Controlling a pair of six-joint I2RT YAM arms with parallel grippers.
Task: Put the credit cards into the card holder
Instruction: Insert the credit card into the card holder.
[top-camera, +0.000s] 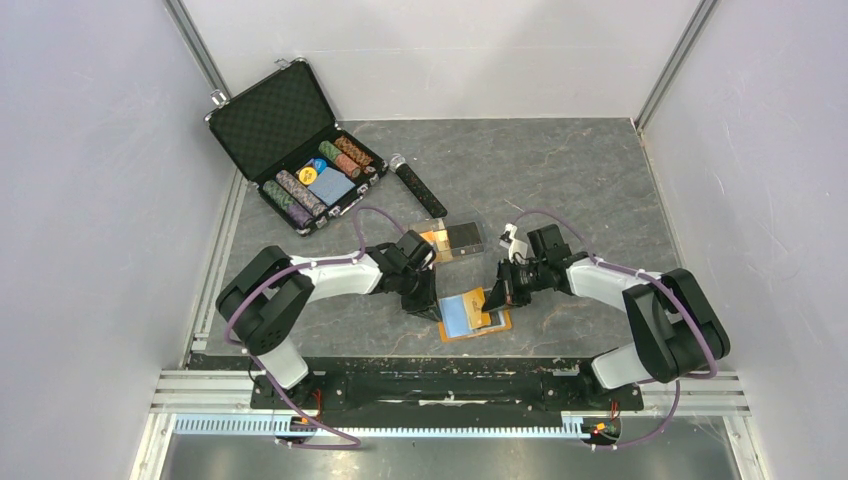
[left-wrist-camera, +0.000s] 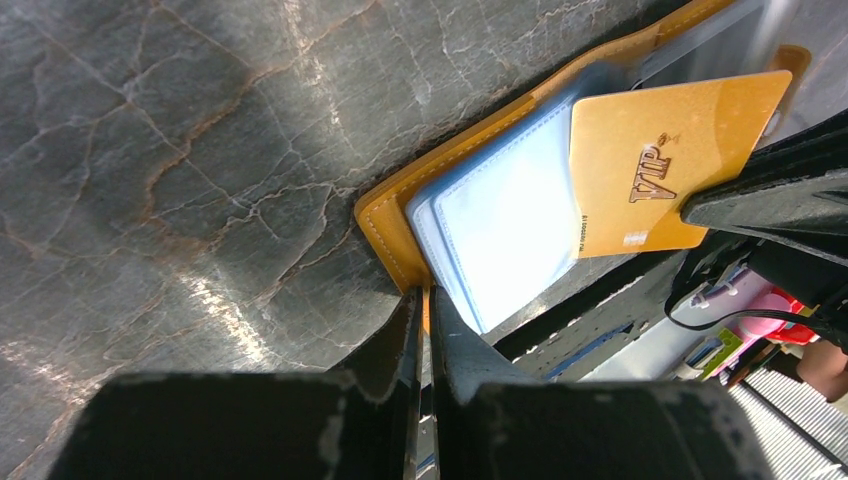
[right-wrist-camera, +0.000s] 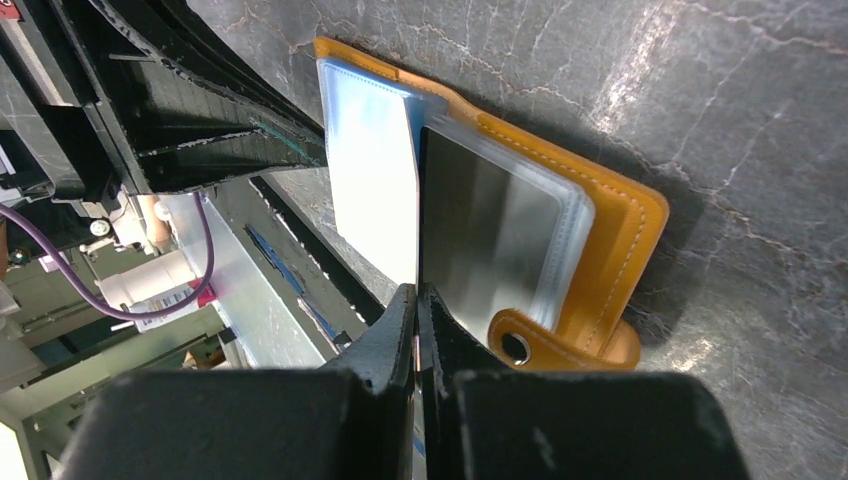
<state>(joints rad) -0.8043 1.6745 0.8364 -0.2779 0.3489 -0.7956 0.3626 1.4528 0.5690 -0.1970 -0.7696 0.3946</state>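
Left wrist alone shows gold card (left-wrist-camera: 650, 160) face-on; R tool (right-wrist-camera: 416, 300) pinches it, L tool (left-wrist-camera: 424, 300) pinches card holder (left-wrist-camera: 385, 225).

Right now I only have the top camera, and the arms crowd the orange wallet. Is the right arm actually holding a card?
Observer: Yes. In the left wrist view the right fingers pinch a gold card lettered VIP by one edge.
Operator: Is the left arm gripping anything?
Observer: The left fingers are shut on the orange edge of the card holder.
Operator: Is the card inside a sleeve yet?
Observer: I can't tell. The right wrist view shows the card edge-on, standing over the clear sleeves.
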